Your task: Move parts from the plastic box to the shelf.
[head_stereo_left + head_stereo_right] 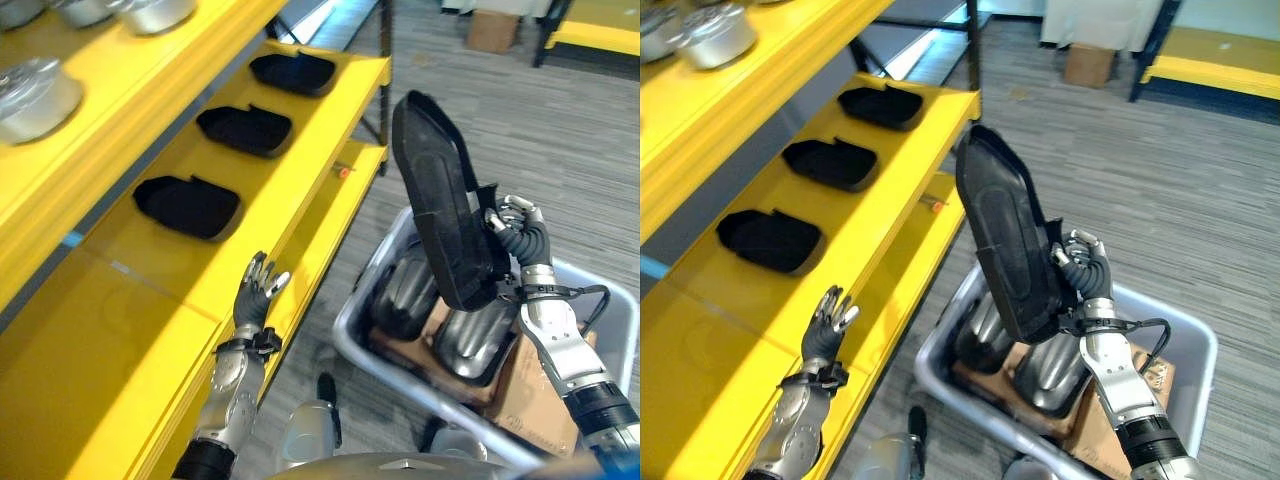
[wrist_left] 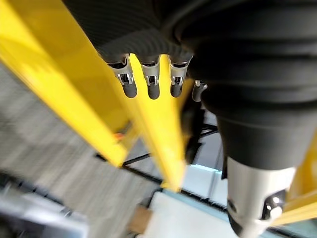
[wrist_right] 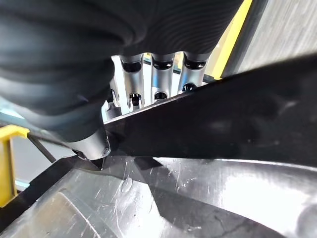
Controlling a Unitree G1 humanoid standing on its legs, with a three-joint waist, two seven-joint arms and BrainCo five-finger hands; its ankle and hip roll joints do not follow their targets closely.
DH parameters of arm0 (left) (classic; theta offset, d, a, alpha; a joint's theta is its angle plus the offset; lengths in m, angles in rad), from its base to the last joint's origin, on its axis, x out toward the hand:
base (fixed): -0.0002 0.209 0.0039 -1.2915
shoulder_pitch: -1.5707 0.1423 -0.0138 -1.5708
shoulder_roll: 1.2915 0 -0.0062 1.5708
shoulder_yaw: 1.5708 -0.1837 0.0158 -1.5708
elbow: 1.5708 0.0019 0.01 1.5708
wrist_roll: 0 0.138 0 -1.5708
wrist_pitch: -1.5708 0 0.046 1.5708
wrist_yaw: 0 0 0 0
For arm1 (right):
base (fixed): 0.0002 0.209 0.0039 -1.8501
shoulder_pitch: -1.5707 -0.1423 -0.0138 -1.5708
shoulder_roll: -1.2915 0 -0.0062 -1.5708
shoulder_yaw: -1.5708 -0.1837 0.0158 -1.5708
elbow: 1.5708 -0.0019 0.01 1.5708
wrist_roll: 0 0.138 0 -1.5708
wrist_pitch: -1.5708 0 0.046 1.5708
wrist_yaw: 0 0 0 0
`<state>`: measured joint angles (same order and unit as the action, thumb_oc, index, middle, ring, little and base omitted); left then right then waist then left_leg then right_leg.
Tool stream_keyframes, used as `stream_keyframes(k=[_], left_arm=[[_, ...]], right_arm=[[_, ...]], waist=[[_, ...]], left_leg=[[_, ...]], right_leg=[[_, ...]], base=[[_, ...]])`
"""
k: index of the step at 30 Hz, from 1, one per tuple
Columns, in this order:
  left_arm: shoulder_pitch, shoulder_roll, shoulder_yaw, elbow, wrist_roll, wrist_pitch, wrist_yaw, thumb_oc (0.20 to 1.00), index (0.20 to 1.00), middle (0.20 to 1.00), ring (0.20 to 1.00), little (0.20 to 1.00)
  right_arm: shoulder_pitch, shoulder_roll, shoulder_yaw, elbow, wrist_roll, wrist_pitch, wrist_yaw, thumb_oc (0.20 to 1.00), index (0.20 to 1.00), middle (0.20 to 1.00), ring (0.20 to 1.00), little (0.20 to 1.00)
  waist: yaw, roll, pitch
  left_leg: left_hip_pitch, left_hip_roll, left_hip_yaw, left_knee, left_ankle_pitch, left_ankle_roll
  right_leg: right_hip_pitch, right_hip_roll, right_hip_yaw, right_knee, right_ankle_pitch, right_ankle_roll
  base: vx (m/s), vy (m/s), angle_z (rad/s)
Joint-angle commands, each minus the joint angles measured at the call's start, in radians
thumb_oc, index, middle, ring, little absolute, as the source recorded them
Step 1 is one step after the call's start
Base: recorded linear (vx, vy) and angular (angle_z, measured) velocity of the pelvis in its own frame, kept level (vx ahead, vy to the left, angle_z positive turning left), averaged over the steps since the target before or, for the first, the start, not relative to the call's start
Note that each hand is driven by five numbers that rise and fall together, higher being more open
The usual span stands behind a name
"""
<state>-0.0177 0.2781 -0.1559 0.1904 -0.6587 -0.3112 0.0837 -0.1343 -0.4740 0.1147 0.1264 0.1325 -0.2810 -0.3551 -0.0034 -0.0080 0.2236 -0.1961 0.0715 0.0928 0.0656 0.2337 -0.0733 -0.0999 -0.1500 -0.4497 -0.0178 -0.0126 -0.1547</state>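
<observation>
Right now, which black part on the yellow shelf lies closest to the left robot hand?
The nearest black moulded part, last in the row of three, just beyond the left robot hand.

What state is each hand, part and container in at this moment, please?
right hand: shut on the black part, raised.
black part: lifted above the box, tilted.
left hand: open, empty, by the shelf edge.
plastic box: holds more parts.
shelf: three black parts lying on it.

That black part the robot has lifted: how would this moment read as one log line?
right hand: shut on black part, above grey box | left hand: open, by yellow shelf | shelf: three black parts placed
</observation>
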Motion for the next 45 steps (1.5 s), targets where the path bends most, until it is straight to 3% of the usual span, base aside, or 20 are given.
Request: stream_keyframes(k=[1,2,3,6,14,21,23,25,27,28,29,30,31,32,33,35,37,45], left_arm=[[0.03,0.01,0.015,-0.018,-0.012,-0.023,-0.008,1.0,1.0,1.0,1.0,1.0],[0.03,0.009,0.011,-0.016,-0.009,-0.018,-0.013,1.0,1.0,1.0,1.0,1.0],[0.034,0.022,0.016,-0.019,0.001,-0.014,-0.014,1.0,1.0,1.0,1.0,1.0],[0.045,0.039,0.04,-0.031,0.029,-0.011,-0.011,1.0,1.0,1.0,1.0,1.0],[0.074,0.05,0.067,-0.057,0.061,0.001,-0.025,1.0,1.0,1.0,1.0,1.0],[0.084,0.053,0.072,-0.071,0.072,0.001,-0.026,1.0,1.0,1.0,1.0,1.0],[0.091,0.055,0.074,-0.074,0.081,0.004,-0.027,1.0,1.0,1.0,1.0,1.0],[0.09,0.058,0.074,-0.075,0.084,0.005,-0.028,1.0,1.0,1.0,1.0,1.0],[0.09,0.064,0.074,-0.078,0.093,0.007,-0.025,1.0,1.0,1.0,1.0,1.0],[0.088,0.067,0.072,-0.077,0.098,0.004,-0.025,1.0,1.0,1.0,1.0,1.0],[0.089,0.067,0.07,-0.072,0.096,-0.001,-0.025,1.0,1.0,1.0,1.0,1.0],[0.088,0.068,0.068,-0.069,0.095,-0.003,-0.026,1.0,1.0,1.0,1.0,1.0],[0.074,0.067,0.053,-0.063,0.099,-0.002,-0.035,1.0,1.0,1.0,1.0,1.0],[0.075,0.066,0.053,-0.062,0.099,-0.002,-0.036,1.0,1.0,1.0,1.0,1.0],[0.063,0.064,0.043,-0.06,0.103,0.0,-0.041,1.0,1.0,1.0,1.0,1.0],[0.06,0.063,0.039,-0.062,0.106,0.0,-0.044,1.0,1.0,1.0,1.0,1.0],[0.058,0.056,0.034,-0.068,0.111,-0.001,-0.041,1.0,1.0,1.0,1.0,1.0],[0.069,0.053,0.03,-0.077,0.086,0.003,-0.043,1.0,1.0,1.0,1.0,1.0]], right_arm=[[-0.022,-0.007,-0.058,-0.036,0.017,-0.063,-0.018,0.2,0.2,0.2,0.2,0.2],[-0.007,-0.004,-0.074,-0.034,0.014,-0.06,-0.021,0.2,0.2,0.2,0.2,0.2],[0.01,0.016,-0.082,-0.033,0.023,-0.054,-0.021,0.2,0.2,0.2,0.2,0.2],[0.021,0.047,-0.089,-0.011,0.024,-0.04,-0.018,0.2,0.2,0.2,0.2,0.2],[0.026,0.081,-0.092,0.021,0.019,-0.017,-0.003,0.2,0.2,0.2,0.2,0.2],[0.022,0.097,-0.08,0.033,0.015,-0.009,-0.002,0.2,0.2,0.2,0.2,0.2],[0.026,0.105,-0.078,0.038,0.018,-0.005,-0.001,0.2,0.2,0.2,0.2,0.2],[0.031,0.11,-0.077,0.041,0.018,-0.003,-0.002,0.2,0.2,0.2,0.2,0.2],[0.041,0.12,-0.071,0.041,0.018,0.001,0.004,0.2,0.2,0.2,0.2,0.2],[0.045,0.12,-0.068,0.039,0.021,0.001,0.013,0.2,0.2,0.2,0.2,0.2],[0.051,0.119,-0.066,0.036,0.025,0.0,0.019,0.2,0.2,0.2,0.2,0.2],[0.055,0.116,-0.067,0.034,0.028,0.0,0.024,0.2,0.2,0.2,0.2,0.2],[0.077,0.104,-0.076,0.024,0.04,-0.011,0.038,0.2,0.2,0.2,0.2,0.2],[0.078,0.103,-0.076,0.024,0.041,-0.011,0.038,0.2,0.2,0.2,0.2,0.2],[0.093,0.099,-0.085,0.019,0.048,-0.017,0.045,0.2,0.2,0.2,0.2,0.2],[0.095,0.094,-0.089,0.015,0.05,-0.02,0.05,0.2,0.2,0.2,0.2,0.2],[0.106,0.102,-0.098,0.019,0.057,-0.027,0.053,0.2,0.2,0.2,0.2,0.2],[0.106,0.101,-0.103,0.033,0.07,-0.031,0.061,0.2,0.2,0.2,0.2,0.2]], waist=[[0.028,0.04,-0.055],[0.025,0.042,-0.062],[0.037,0.034,-0.071],[0.06,0.009,-0.086],[0.106,-0.038,-0.123],[0.128,-0.055,-0.137],[0.135,-0.059,-0.146],[0.136,-0.061,-0.149],[0.125,-0.058,-0.148],[0.108,-0.061,-0.139],[0.077,-0.05,-0.136],[0.07,-0.046,-0.134],[0.022,-0.037,-0.119],[0.022,-0.036,-0.119],[-0.012,-0.036,-0.109],[-0.016,-0.039,-0.105],[-0.011,-0.053,-0.105],[0.0,-0.06,-0.143]], left_leg=[[0.208,0.207,0.042,0.02,-0.198,-0.052],[0.213,0.199,0.061,-0.024,-0.211,-0.052],[0.216,0.153,0.045,-0.041,-0.241,-0.035],[0.211,0.096,0.032,-0.051,-0.27,-0.008],[0.19,0.006,-0.02,-0.043,-0.307,0.031],[0.176,-0.042,-0.045,-0.049,-0.312,0.048],[0.174,-0.077,-0.064,-0.059,-0.316,0.06],[0.174,-0.095,-0.077,-0.062,-0.319,0.07],[0.193,-0.118,-0.104,-0.077,-0.321,0.089],[0.193,-0.141,-0.116,-0.083,-0.297,0.11],[0.203,-0.141,-0.144,-0.09,-0.29,0.117],[0.206,-0.138,-0.148,-0.096,-0.285,0.118],[0.209,-0.144,-0.201,-0.09,-0.271,0.127],[0.21,-0.142,-0.2,-0.09,-0.273,0.126],[0.212,-0.144,-0.235,-0.082,-0.269,0.128],[0.209,-0.147,-0.241,-0.072,-0.273,0.126],[0.203,-0.159,-0.246,-0.055,-0.281,0.116],[0.193,-0.136,-0.263,-0.041,-0.287,0.097]], right_leg=[[0.037,-0.111,-0.083,0.223,-0.044,0.244],[0.042,-0.128,-0.094,0.23,-0.034,0.255],[0.061,-0.166,-0.101,0.225,0.0,0.281],[0.088,-0.229,-0.127,0.219,0.048,0.318],[0.146,-0.284,-0.163,0.153,0.15,0.377],[0.172,-0.31,-0.183,0.114,0.21,0.399],[0.185,-0.33,-0.191,0.1,0.239,0.407],[0.185,-0.342,-0.18,0.108,0.25,0.41],[0.176,-0.35,-0.11,0.143,0.253,0.404],[0.126,-0.335,0.009,0.171,0.258,0.375],[0.087,-0.266,0.172,0.172,0.217,0.348],[0.063,-0.228,0.245,0.171,0.193,0.335],[0.011,-0.088,0.44,0.213,0.111,0.312],[0.007,-0.087,0.441,0.221,0.106,0.311],[-0.013,0.001,0.54,0.239,0.046,0.297],[-0.017,0.016,0.545,0.232,0.037,0.292],[0.027,-0.009,0.489,0.179,0.033,0.298],[0.081,-0.015,0.445,0.116,0.01,0.295]], base=[[0.05,0.168,1.92],[0.1,0.332,1.21],[0.08,0.303,1.02],[0.06,0.268,0.5],[0.03,0.124,0.31],[0.01,0.101,0.03],[0.02,0.194,0.43],[0.05,0.159,0.55],[0.04,0.245,0.63],[0.0,0.229,0.62],[-0.02,0.165,0.62],[0.06,0.113,0.76],[0.04,0.064,0.6],[0.04,0.041,0.7],[0.01,-0.022,0.82],[0.02,-0.041,1.07],[0.04,-0.101,0.59],[0.03,-0.091,0.14]])
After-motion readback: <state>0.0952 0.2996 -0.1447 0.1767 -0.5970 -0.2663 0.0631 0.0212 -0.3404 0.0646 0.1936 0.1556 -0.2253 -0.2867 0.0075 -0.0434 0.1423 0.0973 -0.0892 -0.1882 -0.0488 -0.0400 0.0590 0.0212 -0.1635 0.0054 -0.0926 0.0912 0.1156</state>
